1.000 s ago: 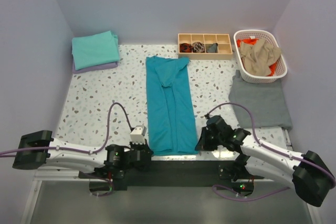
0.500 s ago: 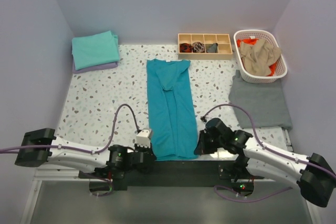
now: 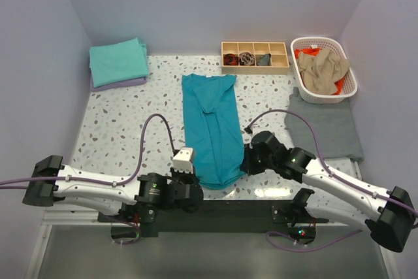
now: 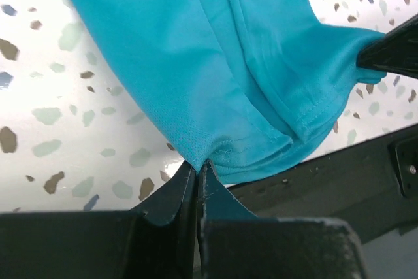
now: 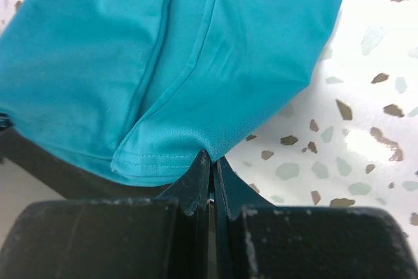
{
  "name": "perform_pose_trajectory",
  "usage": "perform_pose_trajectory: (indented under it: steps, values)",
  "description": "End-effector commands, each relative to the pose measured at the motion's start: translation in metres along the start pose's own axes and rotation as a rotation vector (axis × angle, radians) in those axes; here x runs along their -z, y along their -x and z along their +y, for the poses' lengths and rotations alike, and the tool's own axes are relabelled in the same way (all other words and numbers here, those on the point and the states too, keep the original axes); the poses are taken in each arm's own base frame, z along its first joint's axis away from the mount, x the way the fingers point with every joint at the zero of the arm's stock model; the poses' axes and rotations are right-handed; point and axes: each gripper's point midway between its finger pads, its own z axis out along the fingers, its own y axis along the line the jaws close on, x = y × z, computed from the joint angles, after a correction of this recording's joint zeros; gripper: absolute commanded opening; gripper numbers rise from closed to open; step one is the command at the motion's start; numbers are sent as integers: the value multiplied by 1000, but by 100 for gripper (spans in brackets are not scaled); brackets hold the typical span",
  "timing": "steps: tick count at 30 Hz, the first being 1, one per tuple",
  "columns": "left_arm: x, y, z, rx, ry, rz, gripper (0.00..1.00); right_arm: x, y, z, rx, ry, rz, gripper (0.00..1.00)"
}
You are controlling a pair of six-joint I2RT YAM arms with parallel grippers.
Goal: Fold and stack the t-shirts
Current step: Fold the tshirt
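Teal t-shirt hem further fwd, tray beyond

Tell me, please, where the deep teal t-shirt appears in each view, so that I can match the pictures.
Top external: the deep teal t-shirt lies lengthwise mid-table, between the arms.
Left wrist: the t-shirt fills the upper frame, hem corner in the left gripper.
Right wrist: it fills the upper left, hem corner in the right gripper.
Shared landmark: the speckled table.
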Motion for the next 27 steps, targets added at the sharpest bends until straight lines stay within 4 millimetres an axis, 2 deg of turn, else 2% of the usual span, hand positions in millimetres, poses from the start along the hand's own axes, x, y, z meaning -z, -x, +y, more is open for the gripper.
perform_pose_trajectory:
  steps: [1,5,7,8,9,13,14,15,22,27]
  values:
    - [6,37,13,-11,96,-144,0,2,32,3,108,-53,-56,0]
    - [6,53,21,8,136,-186,1,-2,52,5,151,-94,-81,1]
    - [-1,62,27,-8,163,-196,1,-6,62,7,176,-110,-83,2]
    - [-12,72,30,-16,166,-195,2,-7,73,10,200,-122,-102,2]
    - [-17,78,22,12,140,-206,2,-12,75,9,206,-136,-94,2]
    - [-34,90,25,-5,156,-207,2,-20,94,11,231,-163,-112,3]
    - [-39,98,32,-14,182,-210,2,-20,102,12,236,-170,-126,3]
    - [-43,103,28,-4,170,-217,2,-22,104,10,238,-181,-126,3]
    - [-77,110,33,-37,188,-152,3,-31,136,-8,205,-227,-169,3]
    - [-92,118,33,-40,194,-138,4,-47,148,-18,190,-211,-142,3]
